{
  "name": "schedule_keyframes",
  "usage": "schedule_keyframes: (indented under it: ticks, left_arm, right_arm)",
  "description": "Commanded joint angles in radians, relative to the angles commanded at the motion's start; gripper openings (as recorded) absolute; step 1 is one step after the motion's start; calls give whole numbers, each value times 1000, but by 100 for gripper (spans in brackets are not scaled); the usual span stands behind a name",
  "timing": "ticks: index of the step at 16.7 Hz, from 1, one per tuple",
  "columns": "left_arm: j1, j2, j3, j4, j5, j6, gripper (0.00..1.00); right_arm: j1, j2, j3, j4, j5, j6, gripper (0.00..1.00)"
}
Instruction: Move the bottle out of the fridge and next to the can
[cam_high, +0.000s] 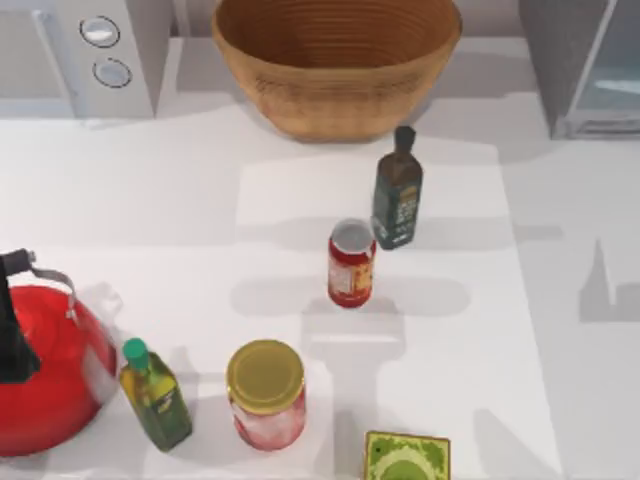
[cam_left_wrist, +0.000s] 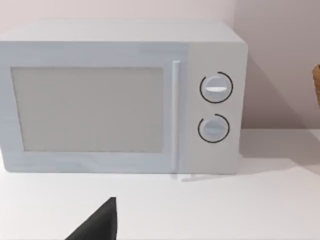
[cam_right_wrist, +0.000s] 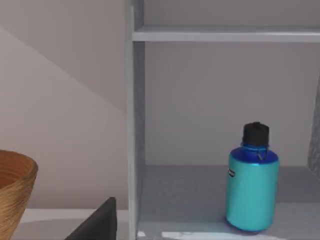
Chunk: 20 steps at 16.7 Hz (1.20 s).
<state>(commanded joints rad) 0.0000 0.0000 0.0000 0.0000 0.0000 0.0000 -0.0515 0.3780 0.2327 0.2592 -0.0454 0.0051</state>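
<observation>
The turquoise bottle (cam_right_wrist: 251, 189) with a black cap stands upright on the lower shelf inside the open grey fridge (cam_right_wrist: 134, 125). The fridge (cam_high: 565, 60) sits at the table's back right corner. The red can (cam_high: 351, 264) with a silver top stands upright near the middle of the table. A dark part of my right gripper (cam_right_wrist: 97, 224) shows at the edge of the right wrist view, well short of the fridge and the bottle. A dark part of my left gripper (cam_left_wrist: 100, 224) faces the microwave, far from the can.
A white microwave (cam_high: 85, 55) stands at the back left and a wicker basket (cam_high: 335, 70) at the back middle. A dark green bottle (cam_high: 397, 200) stands just behind the can. A red kettle (cam_high: 45, 370), oil bottle (cam_high: 155, 395), yellow-lidded jar (cam_high: 266, 395) and green box (cam_high: 406, 458) line the front.
</observation>
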Motion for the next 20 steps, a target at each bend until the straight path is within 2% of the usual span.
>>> schedule_keyframes:
  ticks: [13, 17, 20]
  left_arm:
    - [0, 0, 0, 0, 0, 0, 100]
    - [0, 0, 0, 0, 0, 0, 100]
    - [0, 0, 0, 0, 0, 0, 100]
  right_arm:
    - [-150, 1485, 633, 709, -130, 8, 100]
    - [-181, 1754, 765, 857, -154, 6, 100]
    - [-193, 1845, 817, 914, -163, 5, 100]
